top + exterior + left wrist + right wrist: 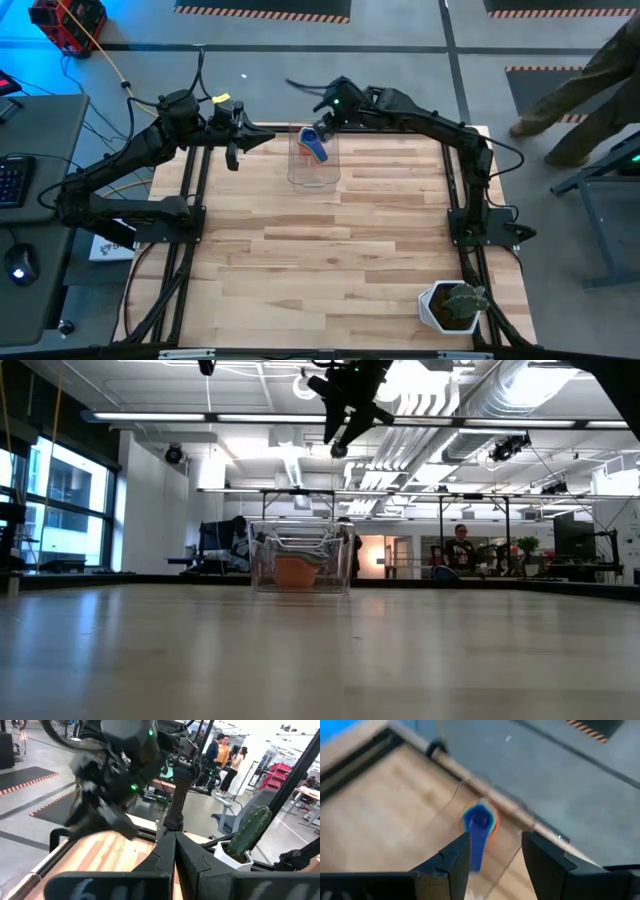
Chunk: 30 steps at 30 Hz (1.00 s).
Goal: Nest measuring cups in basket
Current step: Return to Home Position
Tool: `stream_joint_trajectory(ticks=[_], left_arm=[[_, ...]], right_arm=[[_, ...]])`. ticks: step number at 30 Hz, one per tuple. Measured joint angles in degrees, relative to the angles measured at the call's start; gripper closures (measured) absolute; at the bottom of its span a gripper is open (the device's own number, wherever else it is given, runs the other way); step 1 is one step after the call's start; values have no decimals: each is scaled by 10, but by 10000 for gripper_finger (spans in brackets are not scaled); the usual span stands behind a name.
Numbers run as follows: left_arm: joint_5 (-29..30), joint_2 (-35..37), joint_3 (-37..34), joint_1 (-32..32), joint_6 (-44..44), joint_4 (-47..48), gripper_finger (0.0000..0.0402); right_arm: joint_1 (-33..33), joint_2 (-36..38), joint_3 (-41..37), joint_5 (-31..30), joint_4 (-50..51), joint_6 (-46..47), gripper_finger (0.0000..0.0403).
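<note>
Measuring cups point(316, 146) together inside the basket point(311, 178)

One bench point(330, 250) carries one clear basket point(312, 176) at 12 o'clock and one white pot point(438, 308) holding one cactus point(465, 298) at 5 o'clock. The basket holds one nested stack of measuring cups point(315, 143). More than two can be seen, one blue cup point(479, 822) on top and orange, yellow and green rims under it. Two arms reach in from 10 and 2 o'clock, giving one left end effector point(170, 837) and one right end effector point(495, 842). Three people point(223, 755) stand in the room beyond.
</note>
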State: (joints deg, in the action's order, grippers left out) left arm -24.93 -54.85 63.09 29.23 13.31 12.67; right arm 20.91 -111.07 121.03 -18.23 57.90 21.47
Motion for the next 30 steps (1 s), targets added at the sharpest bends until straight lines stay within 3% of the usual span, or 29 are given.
stream_joint_trajectory(ticks=[5,8,11,13,16,22,27,30], left_arm=[[1,0,0,0,-11,0,402],[1,0,0,0,-15,0,401],[1,0,0,-1,-11,0,401],[1,0,0,-6,1,0,402],[7,3,-12,-26,10,-8,402],[125,35,-92,-119,56,-73,402],[178,83,-212,-204,76,-243,402],[179,114,-267,-227,76,-268,402]], right_arm=[[-7,0,0,93,69,-50,236],[-18,0,0,110,147,-95,240],[-36,0,-1,90,210,-143,272],[-44,16,-29,104,200,-170,313],[-44,81,-142,176,116,-185,384],[-46,268,-438,300,-129,-99,396],[-71,385,-600,310,-315,-77,398],[-80,426,-660,307,-365,-94,402]])
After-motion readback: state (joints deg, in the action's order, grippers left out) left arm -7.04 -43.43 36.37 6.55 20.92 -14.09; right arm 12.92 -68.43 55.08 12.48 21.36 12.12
